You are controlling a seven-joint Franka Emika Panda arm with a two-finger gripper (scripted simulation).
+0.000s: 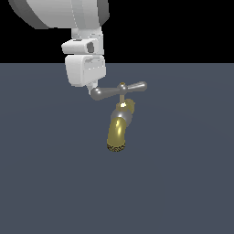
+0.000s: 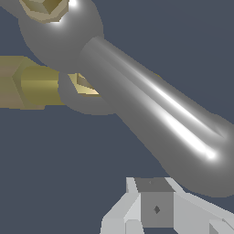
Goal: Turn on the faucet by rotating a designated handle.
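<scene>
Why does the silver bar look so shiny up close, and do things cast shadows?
Wrist view: a bright white glare streak runs along the handle. Exterior view: flat, even light, with no cast shadow visible under the faucet; black backdrop above.

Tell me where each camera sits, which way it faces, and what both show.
Exterior view: off the arm, facing the brass-gold curved faucet and shiny silver crossbar handle; the white gripper meets the handle's arm on the exterior view's left.
Wrist view: on the wrist, close against the handle; a grey-white fingertip shows.
Shared: handle, faucet, gripper.
</scene>
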